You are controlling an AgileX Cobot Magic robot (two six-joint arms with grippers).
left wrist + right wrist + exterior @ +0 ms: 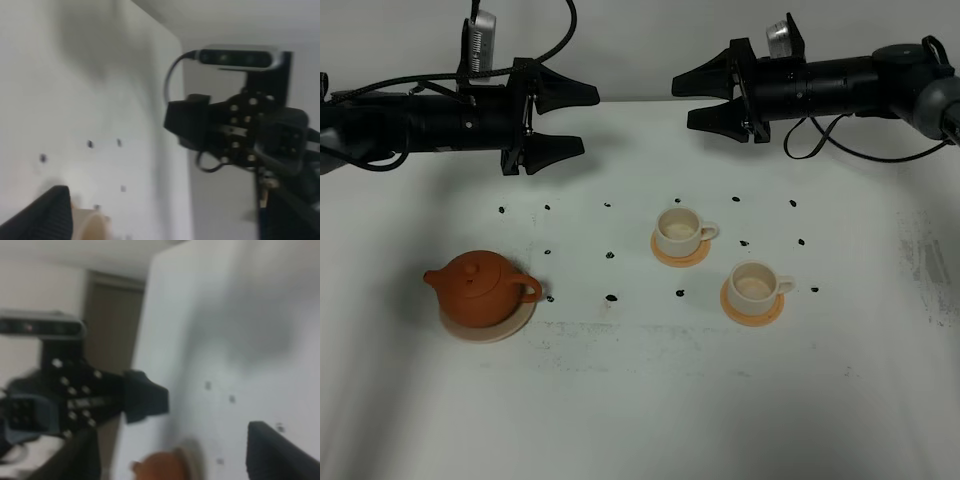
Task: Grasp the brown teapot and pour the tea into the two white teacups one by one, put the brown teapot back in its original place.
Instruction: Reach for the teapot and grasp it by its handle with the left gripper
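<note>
The brown teapot is sitting upright with its lid on, on its beige plate at the left of the counter. Its loop handle is turning toward the middle and its spout is pointing toward the left edge. Well apart to its right, the first white teacup and the second white teacup are each resting on an orange coaster, with small black marks dotting the surface between. I am holding my left pincer above the far side, jaws spread wide and gripping nothing. My right pincer is facing it, likewise gaping and empty. I am weighing what could go wrong. Closing on the round clay body rather than the handle could let the pot slip, or let the lid tumble off while tipping. The cups look light on their coasters, so a low spout could be knocking one over. I am finding no brand, label or writing legible anywhere.
</note>
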